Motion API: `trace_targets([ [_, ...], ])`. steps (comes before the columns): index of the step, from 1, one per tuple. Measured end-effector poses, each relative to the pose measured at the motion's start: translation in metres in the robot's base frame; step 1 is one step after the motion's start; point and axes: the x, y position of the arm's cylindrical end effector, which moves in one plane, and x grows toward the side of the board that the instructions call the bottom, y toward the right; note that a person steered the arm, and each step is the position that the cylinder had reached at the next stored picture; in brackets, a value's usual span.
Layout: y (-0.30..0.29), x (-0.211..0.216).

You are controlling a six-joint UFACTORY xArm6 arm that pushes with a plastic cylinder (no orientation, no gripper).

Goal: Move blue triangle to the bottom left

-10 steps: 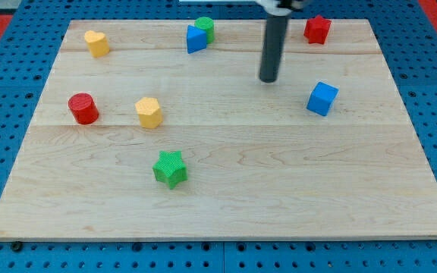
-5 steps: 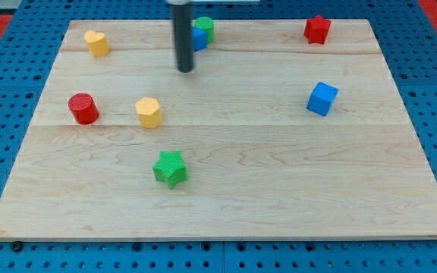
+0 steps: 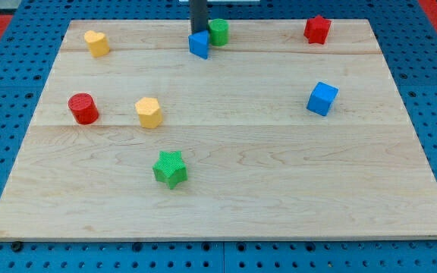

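Note:
The blue triangle [image 3: 199, 45] lies near the view's top edge of the wooden board [image 3: 279, 189], a little left of centre. My tip [image 3: 199, 31] stands right behind it, at its top side, touching or nearly touching it. A green cylinder [image 3: 218, 32] sits just to the right of my tip and the triangle.
A yellow heart-shaped block [image 3: 96, 42] is at the top left, a red star [image 3: 317, 29] at the top right, a blue cube [image 3: 322, 98] at the right. A red cylinder [image 3: 83, 108], a yellow block [image 3: 149, 112] and a green star [image 3: 170, 168] lie left of centre.
My tip swept from the right across to the left, then came back up behind the blue triangle. The triangle shifted slightly down and the green cylinder moved a little right.

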Motion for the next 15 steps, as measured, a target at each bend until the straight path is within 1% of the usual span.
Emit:
trace_targets([
  [3, 0.014, 0.088],
  [4, -0.003, 0.087],
  [5, -0.019, 0.076],
  [10, -0.025, 0.068],
  [11, -0.036, 0.064],
  [12, -0.069, 0.071],
  [14, -0.033, 0.088],
  [15, -0.029, 0.098],
])
